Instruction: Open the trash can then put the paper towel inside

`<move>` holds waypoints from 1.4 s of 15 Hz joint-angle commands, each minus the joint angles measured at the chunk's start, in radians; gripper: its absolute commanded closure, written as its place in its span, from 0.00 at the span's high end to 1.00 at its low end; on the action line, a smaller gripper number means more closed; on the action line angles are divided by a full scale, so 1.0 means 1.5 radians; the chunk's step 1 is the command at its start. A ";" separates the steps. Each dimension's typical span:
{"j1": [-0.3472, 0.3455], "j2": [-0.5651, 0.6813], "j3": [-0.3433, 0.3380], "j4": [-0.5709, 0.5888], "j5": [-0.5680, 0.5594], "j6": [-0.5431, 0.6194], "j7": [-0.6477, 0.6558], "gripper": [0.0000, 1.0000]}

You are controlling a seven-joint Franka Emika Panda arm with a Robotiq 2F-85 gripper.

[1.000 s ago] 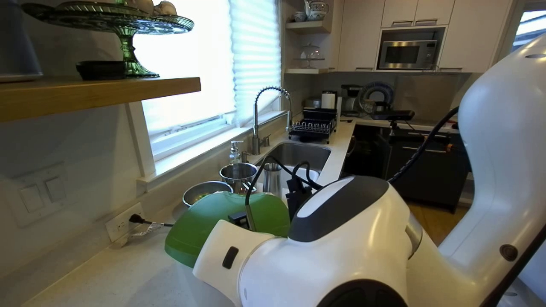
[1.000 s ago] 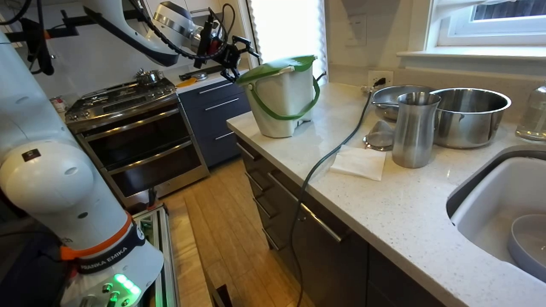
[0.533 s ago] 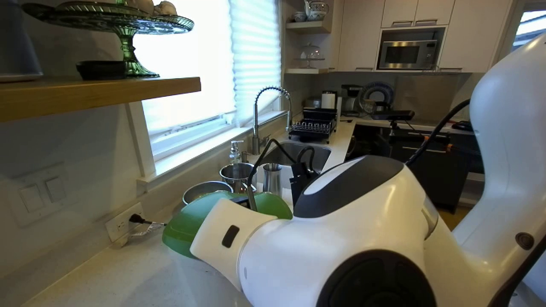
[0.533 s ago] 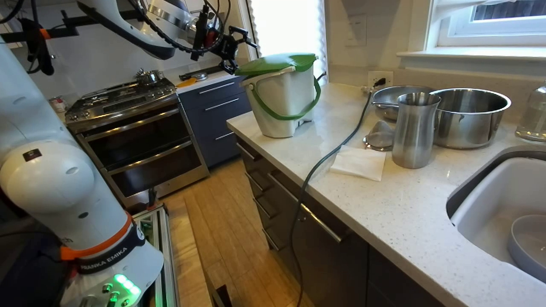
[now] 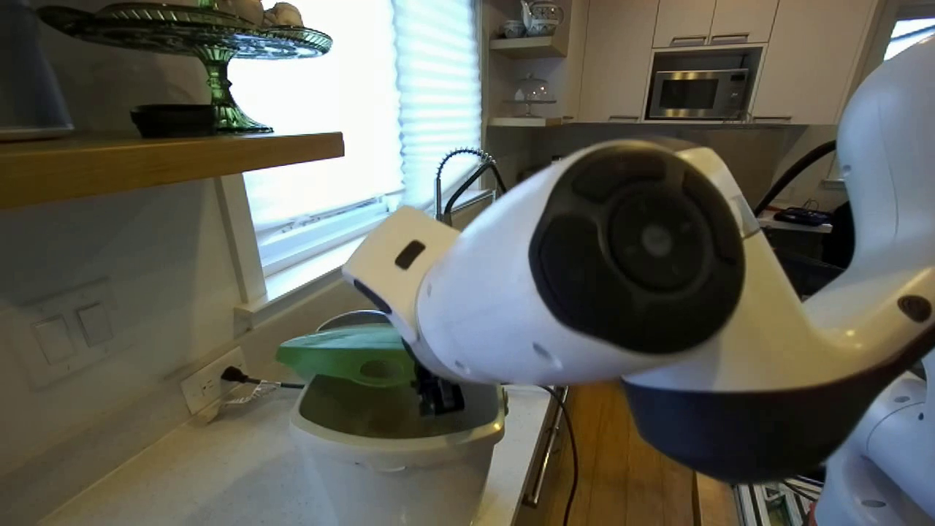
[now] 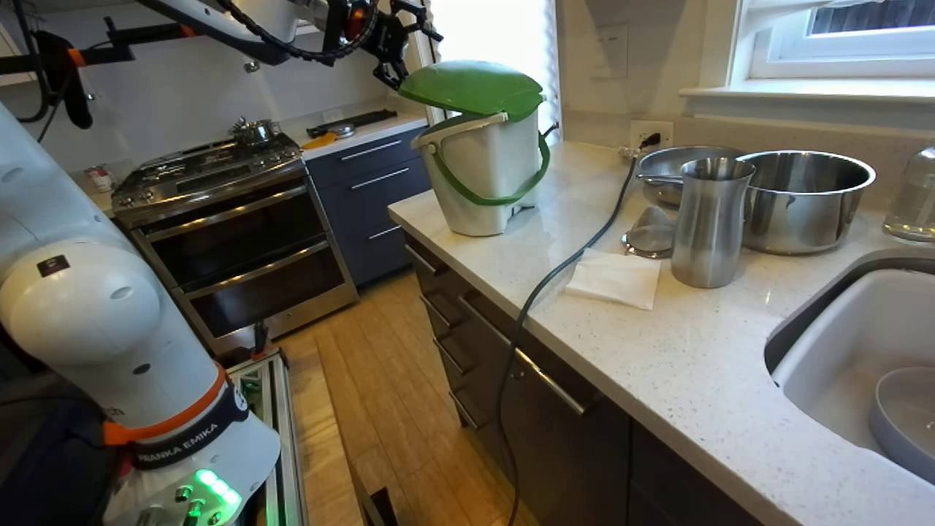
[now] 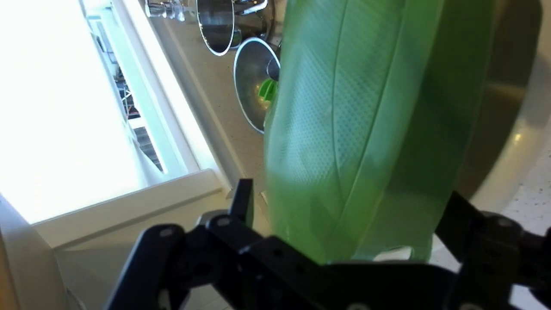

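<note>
At twelve o'clock in an exterior view, one trash can (image 6: 475,162), one lid (image 6: 475,84) part raised; my gripper (image 7: 351,193) stands wide, lid between its fingers (image 7: 244,200) in the wrist view; I should push up along its swing, gently, lest the can skid; one paper towel (image 6: 615,279) at the can's four o'clock; two steel bowls (image 6: 807,215), one steel cup (image 6: 707,234).

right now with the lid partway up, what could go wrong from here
The end effector stands open, not clamped on the green lid, so the lid could slip off and drop. Pushing harder might tip or slide the trash can, which stands near the edge of the countertop. Later, the power cord passing by the paper towel could snag during pickup.
</note>
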 commanded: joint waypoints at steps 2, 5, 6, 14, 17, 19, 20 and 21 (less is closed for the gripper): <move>-0.018 -0.047 -0.034 -0.003 0.029 0.040 -0.025 1.00; -0.029 -0.065 -0.049 -0.005 0.031 0.076 -0.022 1.00; -0.033 -0.069 -0.055 -0.009 0.031 0.090 -0.018 1.00; -0.070 -0.112 -0.091 -0.011 0.049 0.110 -0.015 1.00; -0.082 -0.124 -0.100 -0.011 0.050 0.112 -0.014 1.00; -0.089 -0.132 -0.107 -0.012 0.053 0.113 -0.012 1.00; -0.092 -0.137 -0.111 -0.012 0.056 0.111 -0.014 1.00; -0.097 -0.141 -0.115 -0.016 0.057 0.114 -0.011 1.00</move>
